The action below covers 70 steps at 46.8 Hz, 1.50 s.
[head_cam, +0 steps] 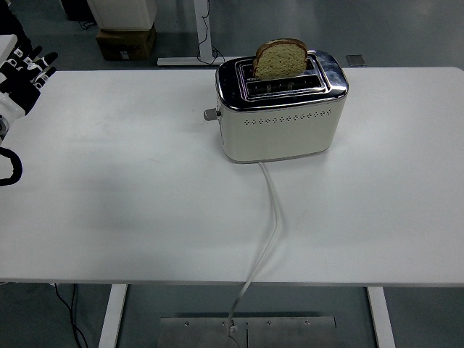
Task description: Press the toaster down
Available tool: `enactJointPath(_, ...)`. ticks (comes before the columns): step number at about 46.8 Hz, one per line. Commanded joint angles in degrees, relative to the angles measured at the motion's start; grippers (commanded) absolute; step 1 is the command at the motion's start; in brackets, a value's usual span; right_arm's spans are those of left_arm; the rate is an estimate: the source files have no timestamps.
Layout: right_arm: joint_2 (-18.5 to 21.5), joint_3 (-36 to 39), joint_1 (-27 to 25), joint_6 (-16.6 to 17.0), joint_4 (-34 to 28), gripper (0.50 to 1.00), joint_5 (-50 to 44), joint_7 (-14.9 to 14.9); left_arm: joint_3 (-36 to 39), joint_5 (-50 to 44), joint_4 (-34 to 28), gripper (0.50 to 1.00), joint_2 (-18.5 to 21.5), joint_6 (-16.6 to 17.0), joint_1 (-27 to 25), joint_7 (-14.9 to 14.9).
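Note:
A cream toaster (281, 123) with a chrome top stands on the white table (130, 217), right of centre toward the far edge. A slice of bread (280, 58) sticks up out of its far slot; the near slot looks empty. Its lever knob (211, 114) juts from the left end and sits high. My left hand (27, 69) is at the far left edge of the picture, well away from the toaster, fingers extended and holding nothing. The right arm does not show.
The toaster's white cord (271, 217) runs from its front across the table and drops over the near edge. A cardboard box (126, 41) and a desk foot (190, 59) stand on the floor beyond the table. A black loop (10, 168) shows at the left edge.

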Motion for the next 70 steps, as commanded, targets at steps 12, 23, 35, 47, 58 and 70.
enactJointPath(12,0.0,0.0,-0.1,0.0,0.0,1.000,0.0,0.0,0.1,0.0,0.0,1.000,-0.2,0.0,0.1,0.0)
enactJointPath(23,0.0,0.0,0.0,0.0,0.0,0.998,0.0,0.0,0.0,0.0,0.0,1.000,-0.2,0.0,0.4,0.0)
enactJointPath(35,0.0,0.0,0.0,0.0,0.1,0.998,0.0,0.0,0.0,0.0,0.0,1.000,-0.2,0.0,0.1,0.0)
enactJointPath(47,0.0,0.0,0.0,0.0,0.0,1.000,0.0,0.0,0.0,0.0,0.0,1.000,-0.2,0.1,0.1,0.0)
enactJointPath(58,0.0,0.0,0.0,0.0,0.0,1.000,0.0,0.0,0.1,0.1,0.0,1.000,-0.1,0.1,0.6,0.0)
enactJointPath(70,0.0,0.0,0.0,0.0,0.0,0.998,0.0,0.0,0.1,0.2,0.0,1.000,-0.1,0.0,0.5,0.0)
